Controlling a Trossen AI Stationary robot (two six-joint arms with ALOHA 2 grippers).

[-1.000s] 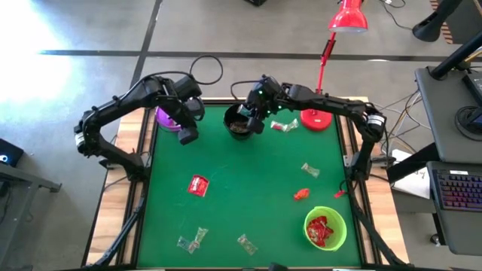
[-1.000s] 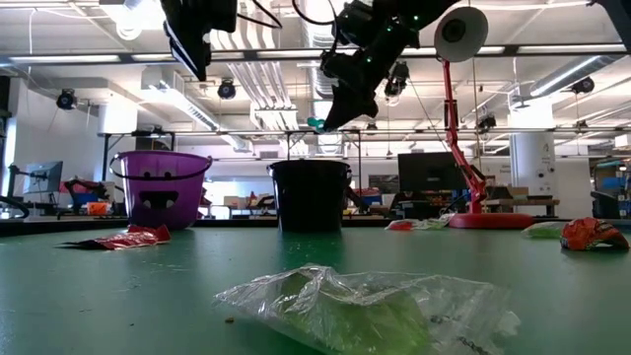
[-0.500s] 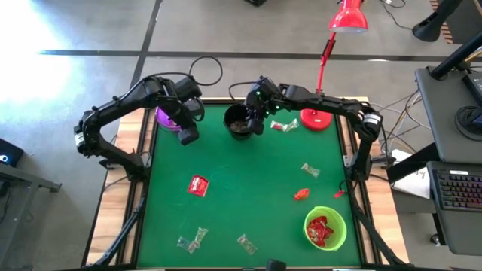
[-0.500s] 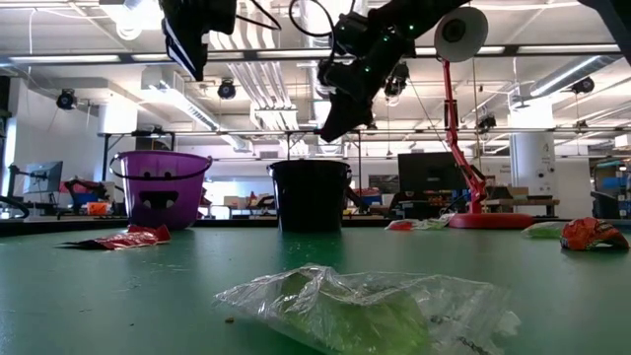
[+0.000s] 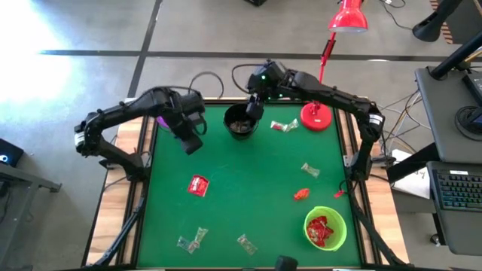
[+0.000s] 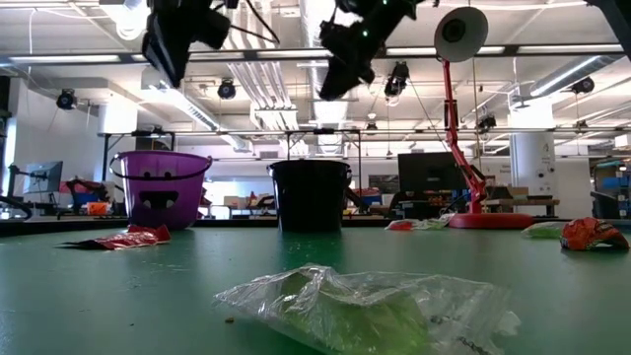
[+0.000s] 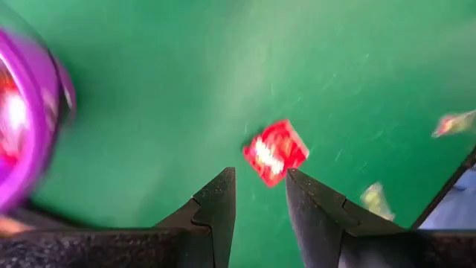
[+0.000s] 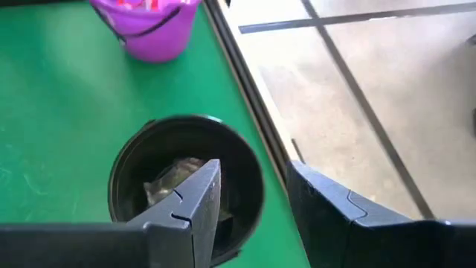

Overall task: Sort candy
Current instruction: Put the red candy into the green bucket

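A green table [image 5: 248, 203] fills the middle of an open workshop, with grey floor around it and ceiling lights and pipes behind in the low view. At its far edge stand a purple bowl [image 6: 160, 187], a black bowl [image 5: 240, 122] and the round foot of a red lamp [image 5: 316, 117]. A green bowl [image 5: 326, 228] sits near the front right corner.

Only the high view shows that green bowl's load of red candy [image 5: 320, 229], and the right wrist view looks closest into the black bowl, where clear-wrapped sweets [image 8: 172, 179] lie at the bottom. The low view alone shows a face on the purple bowl and sets a crumpled clear wrapper [image 6: 370, 308] large in front.

The rest of the candy is scattered on the table: a flat red packet [image 5: 198, 184] left of centre, an orange piece [image 5: 302, 194] and a clear one [image 5: 309, 170] to the right, a red one [image 5: 283, 126] in a clear wrapper between the black bowl and the lamp foot, and clear-wrapped ones [image 5: 193, 239] near the front edge.

The right gripper [image 8: 253, 199] hangs above the black bowl's far rim, fingers parted and empty. The left gripper [image 7: 259, 202] hangs over bare table beside the purple bowl, fingers slightly apart, holding nothing; the red packet shows beyond its tips.
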